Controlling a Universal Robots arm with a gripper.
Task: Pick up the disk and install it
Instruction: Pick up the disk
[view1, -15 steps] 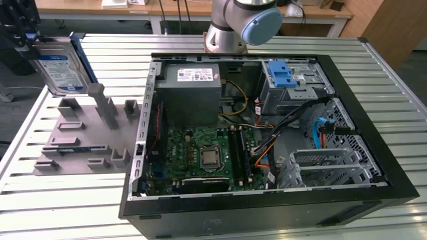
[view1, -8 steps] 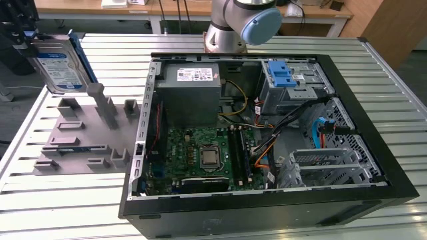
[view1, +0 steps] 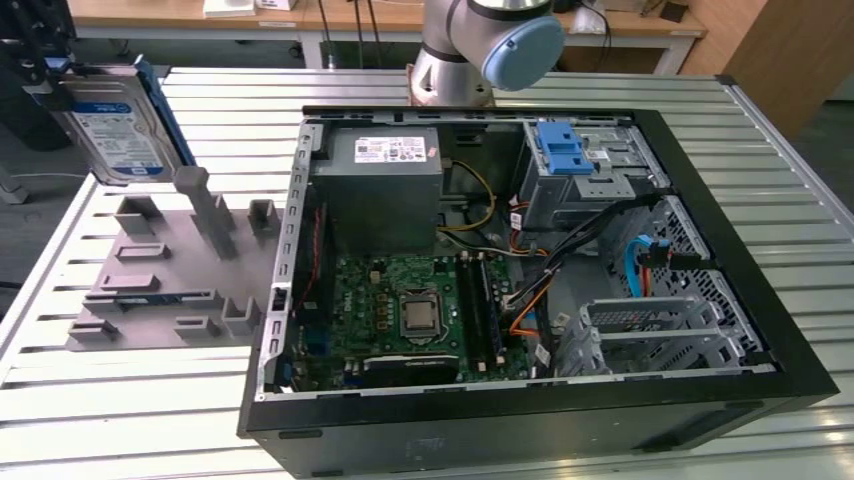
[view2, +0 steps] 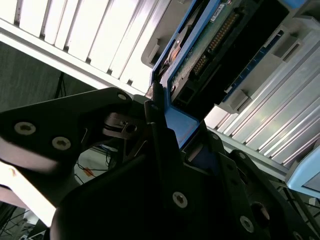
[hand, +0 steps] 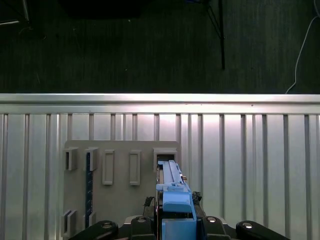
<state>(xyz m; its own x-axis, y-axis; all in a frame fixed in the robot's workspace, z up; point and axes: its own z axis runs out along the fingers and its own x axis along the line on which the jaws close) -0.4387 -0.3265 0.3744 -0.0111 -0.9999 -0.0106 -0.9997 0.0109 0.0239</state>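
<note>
End effector (hand: 177, 224) clamped on the disk (view1: 118, 125) by its blue rail, disk upright above the grey slotted holder (view1: 160, 270), open computer case (view1: 441, 440) beside the holder on the counter (view1: 120, 400), disk's blue-and-white label unreadable

Tool (hand: 178, 222) grips the disk (hand: 170, 175) edge-on, above the grey fixture plate (hand: 120, 200) on slatted tabletop (hand: 250, 150); dark floor (hand: 125, 45) beyond.
</note>
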